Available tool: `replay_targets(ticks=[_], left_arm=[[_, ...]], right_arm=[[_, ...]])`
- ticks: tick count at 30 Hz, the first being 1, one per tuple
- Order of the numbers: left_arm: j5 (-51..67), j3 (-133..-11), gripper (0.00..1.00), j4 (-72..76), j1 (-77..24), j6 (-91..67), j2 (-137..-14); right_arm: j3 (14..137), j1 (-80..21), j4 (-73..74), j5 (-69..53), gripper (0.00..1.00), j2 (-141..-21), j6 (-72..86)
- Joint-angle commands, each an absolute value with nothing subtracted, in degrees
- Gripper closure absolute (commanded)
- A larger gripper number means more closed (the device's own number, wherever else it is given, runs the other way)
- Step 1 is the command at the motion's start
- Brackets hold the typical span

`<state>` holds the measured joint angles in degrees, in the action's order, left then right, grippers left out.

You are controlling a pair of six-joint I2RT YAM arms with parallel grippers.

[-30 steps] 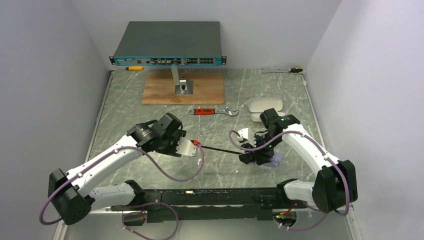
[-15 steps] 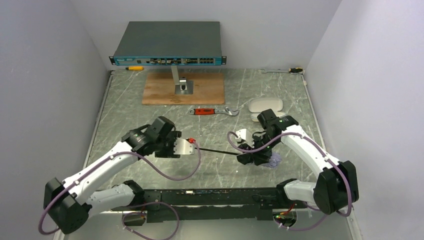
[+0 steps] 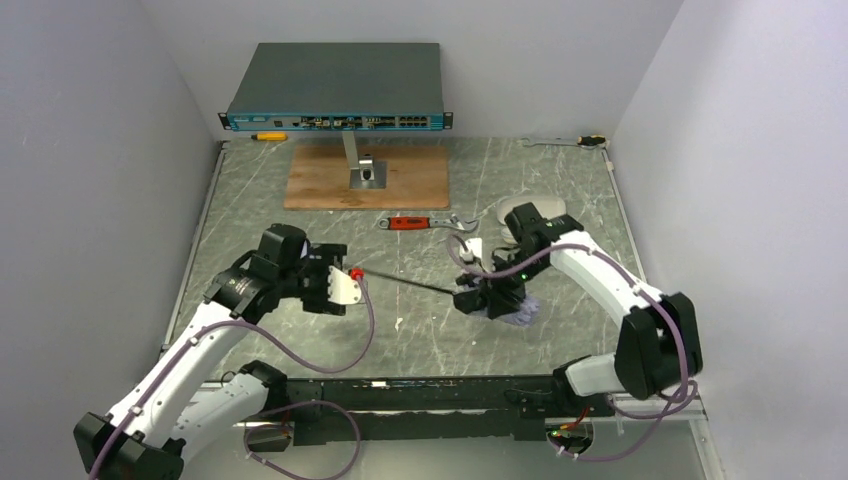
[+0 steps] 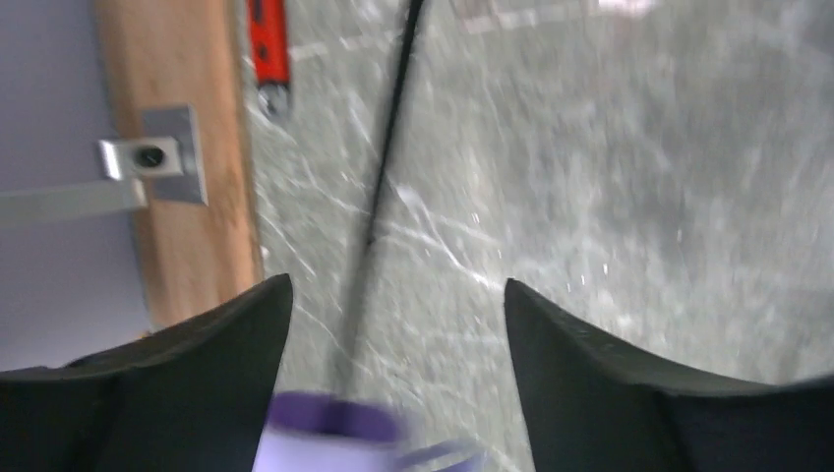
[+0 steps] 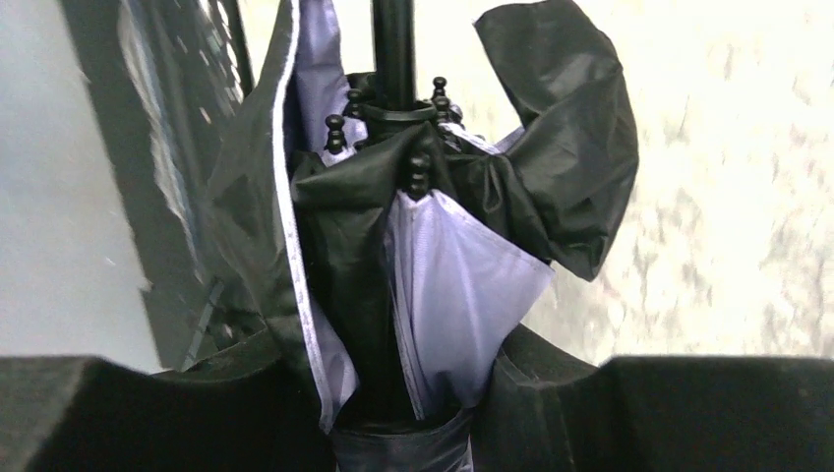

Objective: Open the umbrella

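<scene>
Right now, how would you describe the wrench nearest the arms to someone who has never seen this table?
Find the big grey box at the back, then the wooden board in front of it. The wrench lies flat just past the board's near edge, toward the arms. Its red handle sets it apart from the silver wrench in the far right corner.

White, black-jointed arms [image 3: 175, 365], seemingly purple cables [image 3: 300, 358]
</scene>
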<state>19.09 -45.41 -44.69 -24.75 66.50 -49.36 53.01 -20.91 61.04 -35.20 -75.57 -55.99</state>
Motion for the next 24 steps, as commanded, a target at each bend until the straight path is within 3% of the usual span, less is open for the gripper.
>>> replay_targets(ticks=[1, 5, 13, 18, 20, 23, 24], left_arm=[[28.09, -51.93, 0.09, -39.16, -28.85, 61.43, -48.45], [27.48, -55.19, 0.01, -37.55, -34.67, 60.26, -49.27], [19.98, -54.31, 0.02, -29.10, -50.52, 57.95, -53.92], [17.88, -54.67, 0.23, -29.54, -55.86, 59.13, -58.24], [16.75, -53.53, 0.37, -30.56, -56.99, 60.84, -58.93], [14.03, -52.09, 0.80, -30.63, -57.48, 60.14, -59.13], [11.98, -52.00, 0.97, -30.60, -57.48, 59.25, -59.29]], right_arm=[[63.67, -23.75, 61.54, -49.98, 1.00, -80.78, -45.18], [67.35, -25.66, 63.26, -55.91, 1.00, -84.92, -39.87], [72.50, -31.22, 64.79, -60.22, 1.00, -89.28, -37.41], [76.48, -34.03, 68.58, -61.69, 1.00, -90.76, -39.11], [77.29, -34.48, 68.79, -61.60, 1.00, -90.10, -39.22], [78.19, -34.55, 69.81, -61.73, 0.94, -88.59, -40.51], [78.23, -34.54, 69.92, -61.42, 0.84, -87.82, -40.64]])
